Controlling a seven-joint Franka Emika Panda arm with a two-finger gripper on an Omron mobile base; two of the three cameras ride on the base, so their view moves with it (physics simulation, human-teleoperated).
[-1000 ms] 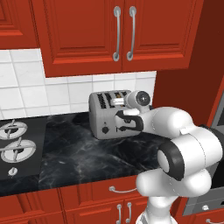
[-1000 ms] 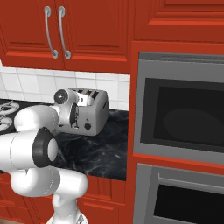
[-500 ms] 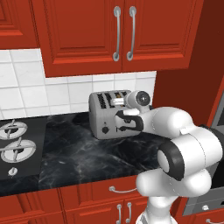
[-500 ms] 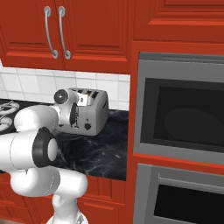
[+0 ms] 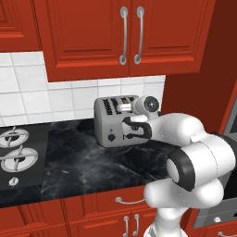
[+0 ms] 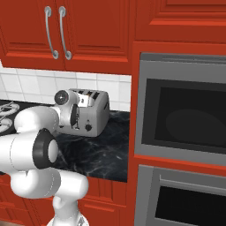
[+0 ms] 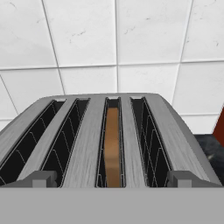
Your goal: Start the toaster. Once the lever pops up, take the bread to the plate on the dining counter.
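Toaster (image 5: 115,121) stands on the black marble worktop (image 5: 83,162) against the white tiles in the left base view, knobbed front facing the robot, with the hand (image 5: 132,128) at that front; its fingers are spread. Right base view: same toaster (image 6: 90,112), slots running front to back. Hand view: the bread (image 7: 113,146) stands on edge in the third slot from the left, its long axis running away from the camera.
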